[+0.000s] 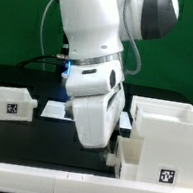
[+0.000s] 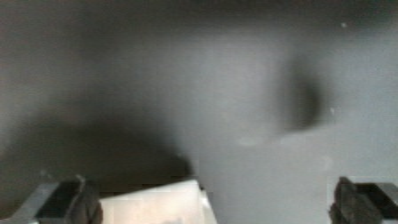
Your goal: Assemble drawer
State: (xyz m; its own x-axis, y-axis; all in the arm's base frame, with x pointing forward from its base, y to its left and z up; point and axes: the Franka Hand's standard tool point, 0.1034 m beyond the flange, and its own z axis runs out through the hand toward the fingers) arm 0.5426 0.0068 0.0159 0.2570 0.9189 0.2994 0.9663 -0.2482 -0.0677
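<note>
The tall white drawer casing [image 1: 165, 136] stands at the exterior view's right, with a black-and-white marker [image 1: 166, 177] low on its front. A lower white box-shaped part [image 1: 126, 150] juts out from its left side. A small white tray [image 1: 10, 102] with a marker lies at the left. My gripper [image 1: 110, 153] hangs right beside the jutting part, its tips mostly hidden by the hand. In the wrist view the gripper [image 2: 214, 203] has its fingers [image 2: 64, 202] far apart, with a blurred white edge [image 2: 153, 205] and a grey surface [image 2: 267, 90] close in front. Nothing is clamped.
The marker board [image 1: 54, 108] lies on the black table [image 1: 27, 139] behind the arm, partly hidden. A white rail [image 1: 31, 178] runs along the table's front edge. Cables hang behind the arm.
</note>
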